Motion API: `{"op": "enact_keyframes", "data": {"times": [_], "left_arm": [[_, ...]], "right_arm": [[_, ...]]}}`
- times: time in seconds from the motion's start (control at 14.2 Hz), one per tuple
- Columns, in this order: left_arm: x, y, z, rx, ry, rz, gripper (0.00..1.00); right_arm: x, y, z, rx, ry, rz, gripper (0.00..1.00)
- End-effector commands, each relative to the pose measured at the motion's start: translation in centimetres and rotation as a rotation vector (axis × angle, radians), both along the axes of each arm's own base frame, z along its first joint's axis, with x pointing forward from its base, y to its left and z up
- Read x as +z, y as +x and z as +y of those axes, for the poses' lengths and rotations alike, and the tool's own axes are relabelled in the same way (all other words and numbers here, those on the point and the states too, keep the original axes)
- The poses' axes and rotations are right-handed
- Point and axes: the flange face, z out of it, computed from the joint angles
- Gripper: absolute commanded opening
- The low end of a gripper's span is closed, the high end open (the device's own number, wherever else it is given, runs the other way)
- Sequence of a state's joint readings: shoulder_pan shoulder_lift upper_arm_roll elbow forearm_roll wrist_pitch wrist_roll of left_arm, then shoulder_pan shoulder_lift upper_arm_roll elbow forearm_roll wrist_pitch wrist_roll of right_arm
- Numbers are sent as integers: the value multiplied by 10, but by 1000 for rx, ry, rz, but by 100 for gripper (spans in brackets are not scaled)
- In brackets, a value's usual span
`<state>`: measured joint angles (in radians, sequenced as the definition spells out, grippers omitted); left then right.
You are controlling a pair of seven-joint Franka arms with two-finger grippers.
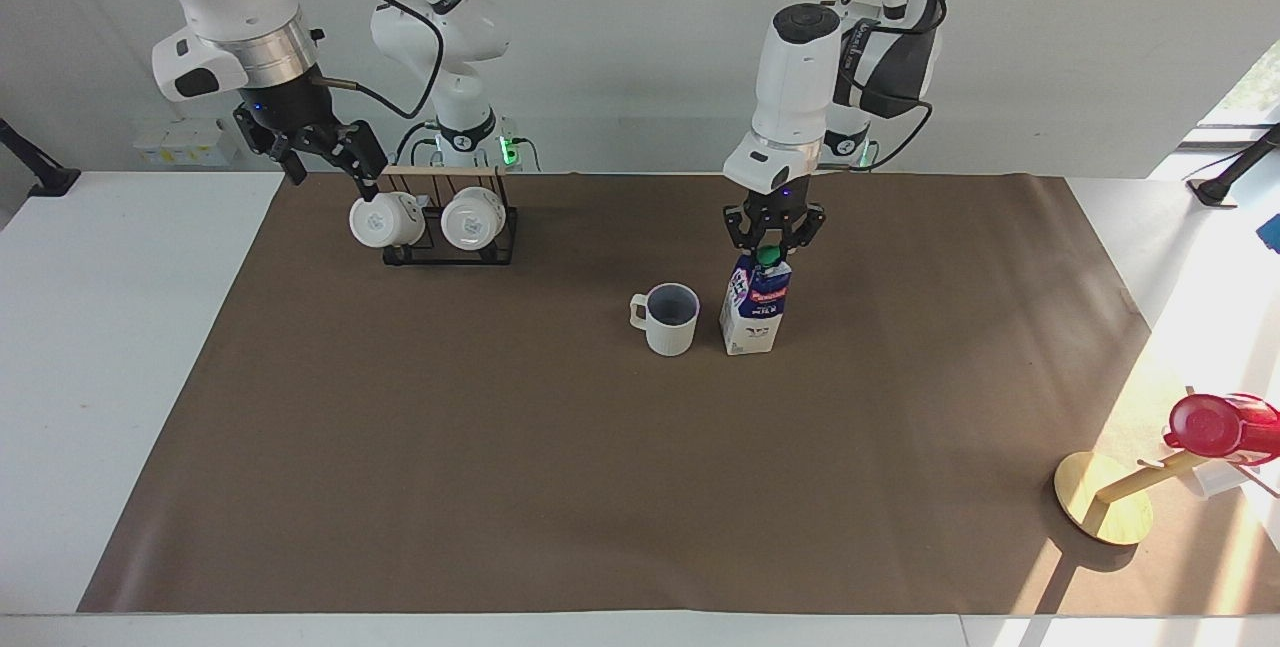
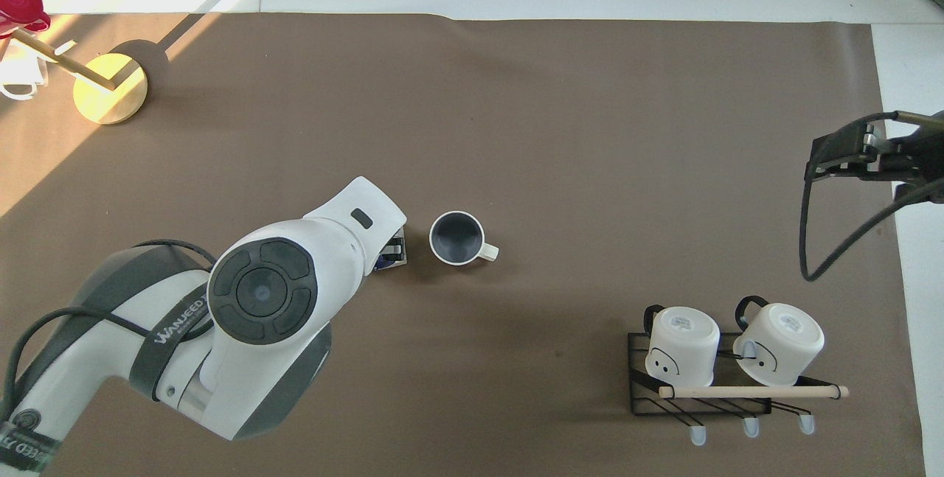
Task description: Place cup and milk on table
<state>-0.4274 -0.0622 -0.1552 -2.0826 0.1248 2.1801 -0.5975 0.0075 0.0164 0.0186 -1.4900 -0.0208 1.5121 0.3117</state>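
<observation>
The cup (image 1: 670, 319) (image 2: 457, 238), a pale ribbed mug with a grey-blue inside, stands upright on the table's brown mat (image 1: 500, 487) near the middle. The milk (image 1: 755, 312) is upright right beside it, toward the left arm's end, with its base at the mat. My left gripper (image 1: 768, 245) comes straight down on the carton's green cap and is shut on it. In the overhead view the left arm hides nearly all of the milk (image 2: 392, 256). My right gripper (image 1: 333, 182) (image 2: 841, 152) hangs open and holds nothing, above the mat's edge by the mug rack.
A black wire rack (image 1: 450, 245) (image 2: 641, 388) holding two glossy white mugs stands close to the robots at the right arm's end. A wooden stand with a round base (image 1: 1105, 512) (image 2: 110, 88) and a red item on it sits far from the robots at the left arm's end.
</observation>
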Motion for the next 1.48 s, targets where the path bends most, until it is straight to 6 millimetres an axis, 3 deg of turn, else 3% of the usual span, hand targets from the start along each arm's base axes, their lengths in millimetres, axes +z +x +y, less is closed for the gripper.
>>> {"op": "enact_keyframes", "data": {"times": [0.0,0.07,0.35,0.49,1.06,1.27,1.41], "left_arm": [[0,-4,-2,2,13,-21,78],[2,-3,-1,5,16,-18,100],[49,8,16,55,41,21,100],[73,19,34,102,24,40,100],[148,48,164,-12,1,137,100],[166,53,203,35,3,146,100],[178,51,219,42,10,159,100]], "right_arm": [[5,-4,2,23,13,-6,100],[5,-4,2,21,14,-6,100],[5,-3,-4,7,13,-6,100],[5,-3,-7,3,13,-6,100],[5,-3,-7,3,13,-6,100],[5,-4,-7,3,13,-3,100],[5,-3,-8,1,13,-6,100]]}}
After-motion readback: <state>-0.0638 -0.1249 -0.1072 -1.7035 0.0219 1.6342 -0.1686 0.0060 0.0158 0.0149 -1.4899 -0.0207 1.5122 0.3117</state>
